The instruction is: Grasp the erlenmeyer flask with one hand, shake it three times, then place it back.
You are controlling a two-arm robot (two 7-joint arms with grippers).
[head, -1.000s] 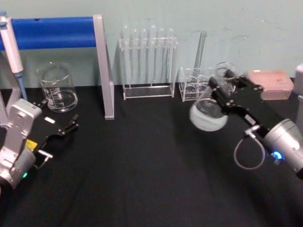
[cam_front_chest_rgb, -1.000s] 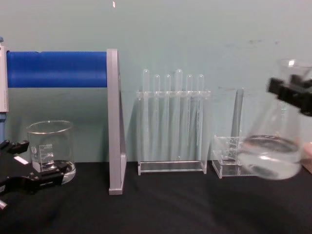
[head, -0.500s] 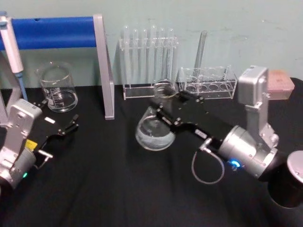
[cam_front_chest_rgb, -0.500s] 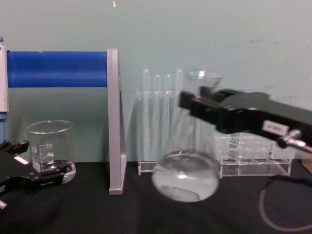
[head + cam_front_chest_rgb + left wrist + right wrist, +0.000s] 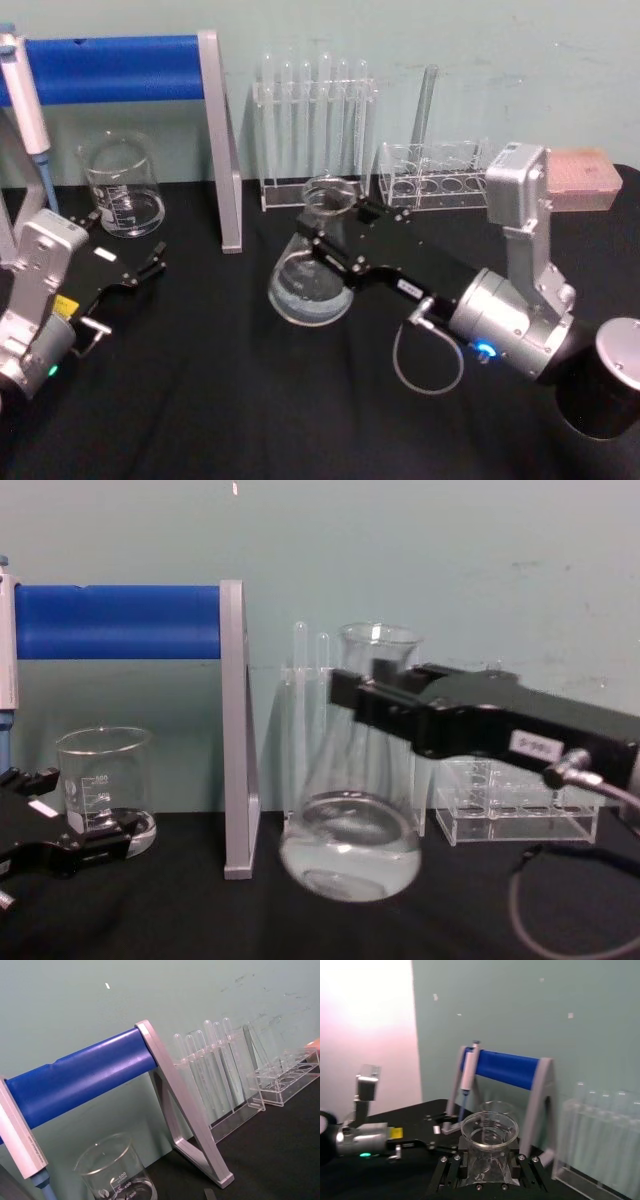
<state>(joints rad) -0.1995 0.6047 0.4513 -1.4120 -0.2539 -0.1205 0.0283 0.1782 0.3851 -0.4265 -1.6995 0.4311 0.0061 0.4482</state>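
Glass beaker [image 5: 122,190], blue-barred stand [image 5: 110,68], test-tube rack [image 5: 312,130], pink box [image 5: 585,178]

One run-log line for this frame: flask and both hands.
flask: held by neck, near upright | right hand: shut on flask | left hand: open, idle by beaker

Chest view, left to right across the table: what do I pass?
Left gripper parked open at the left edge → glass beaker → grey stand upright → erlenmeyer flask, its neck clamped by the right gripper → low clear rack.
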